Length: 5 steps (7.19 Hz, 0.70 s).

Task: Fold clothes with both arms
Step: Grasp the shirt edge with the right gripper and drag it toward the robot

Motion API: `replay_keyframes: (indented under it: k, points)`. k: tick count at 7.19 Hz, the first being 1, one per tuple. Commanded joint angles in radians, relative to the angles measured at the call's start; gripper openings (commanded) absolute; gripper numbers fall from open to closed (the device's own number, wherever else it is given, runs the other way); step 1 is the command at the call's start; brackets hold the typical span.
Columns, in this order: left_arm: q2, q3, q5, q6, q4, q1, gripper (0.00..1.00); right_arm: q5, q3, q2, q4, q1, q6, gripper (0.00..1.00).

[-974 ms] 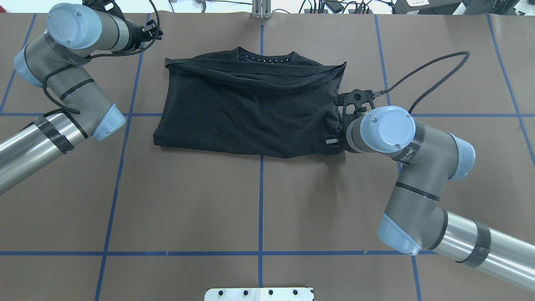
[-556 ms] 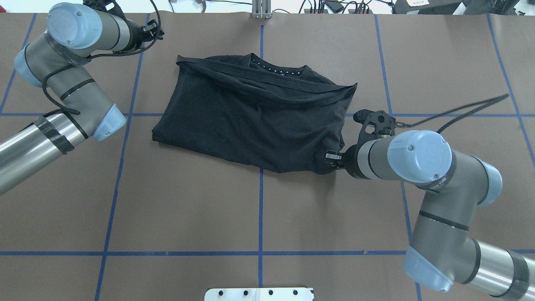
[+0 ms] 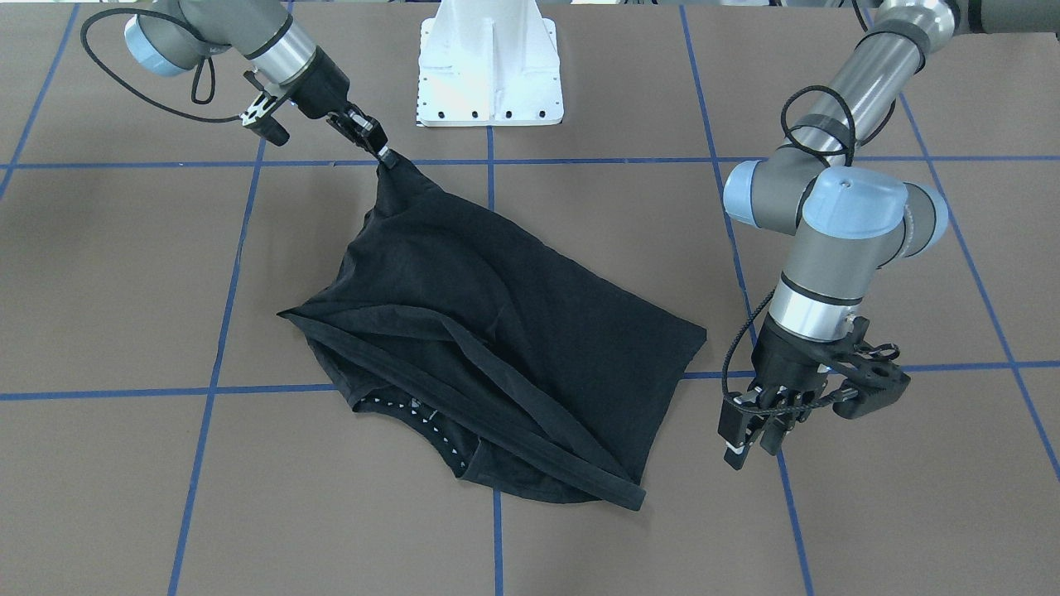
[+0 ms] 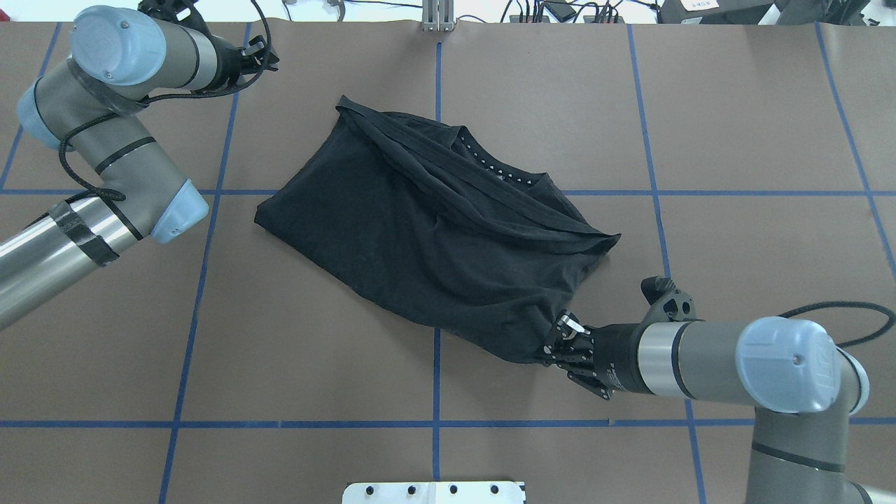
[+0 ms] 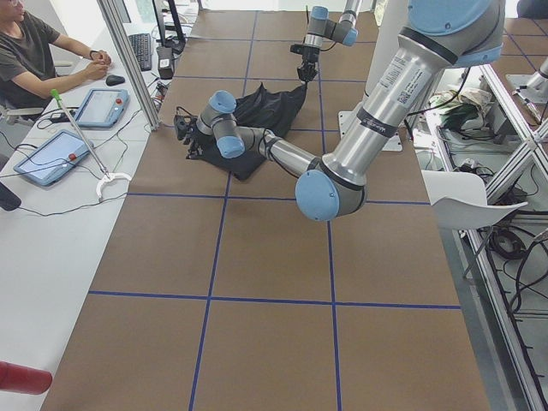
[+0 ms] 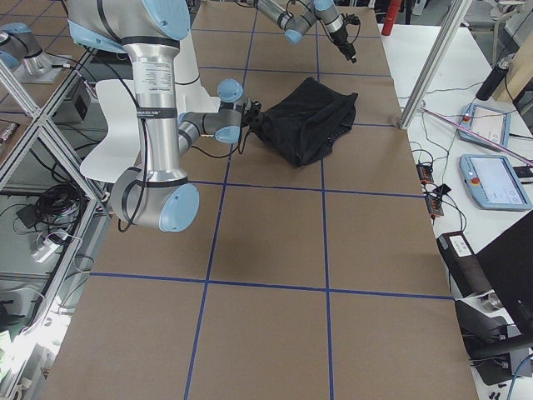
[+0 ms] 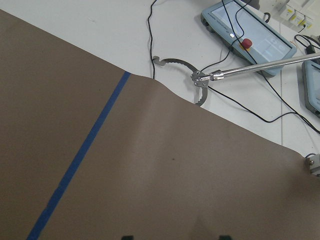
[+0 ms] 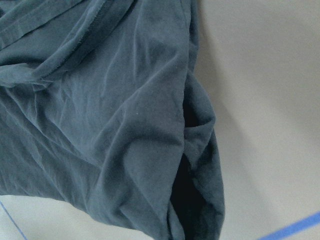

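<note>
The black t-shirt (image 4: 434, 224) lies folded and slanted across the table's middle, collar edge with white dots turned to the far right; it also shows in the front view (image 3: 497, 356). No print shows. My right gripper (image 4: 556, 336) is shut on the shirt's near right corner and holds it low over the table; the front view shows the pinch (image 3: 383, 156). The right wrist view is filled with creased shirt fabric (image 8: 125, 125). My left gripper (image 3: 749, 447) points down, open and empty, off the shirt's left side near the table's far edge.
The table is brown paper with a blue tape grid (image 4: 437, 364). The white pedestal base (image 3: 489, 66) stands at the near edge. Beyond the far edge lie tablets (image 7: 250, 35), cables and a metal grabber tool (image 7: 200, 85). An operator (image 5: 34, 51) sits there.
My right gripper has pulled the shirt's corner toward the robot and slightly to the left. The shirt has swung from square to slanted. The left arm has barely moved.
</note>
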Motion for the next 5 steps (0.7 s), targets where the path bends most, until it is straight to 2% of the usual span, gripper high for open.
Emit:
replay_keyframes:
  k: [1, 2, 3, 4, 5]
  points:
    - [0.041, -0.095, -0.061, -0.060, 0.002, 0.032, 0.66, -0.006, 0.047, -0.062, 0.013, -0.176, 0.137, 0.00]
    - [0.127, -0.221, -0.061, -0.067, 0.047, 0.086, 0.66, -0.006, 0.048, -0.066, 0.011, -0.264, 0.138, 0.00]
    - [0.153, -0.323, -0.057, -0.086, 0.154, 0.129, 0.69, -0.009, 0.048, -0.069, 0.010, -0.316, 0.138, 0.27]
    - [0.157, -0.377, -0.040, -0.133, 0.240, 0.188, 0.69, -0.011, 0.048, -0.067, 0.010, -0.327, 0.136, 0.85]
    - [0.201, -0.493, -0.025, -0.165, 0.337, 0.274, 0.69, -0.011, 0.048, -0.067, 0.010, -0.314, 0.134, 1.00]
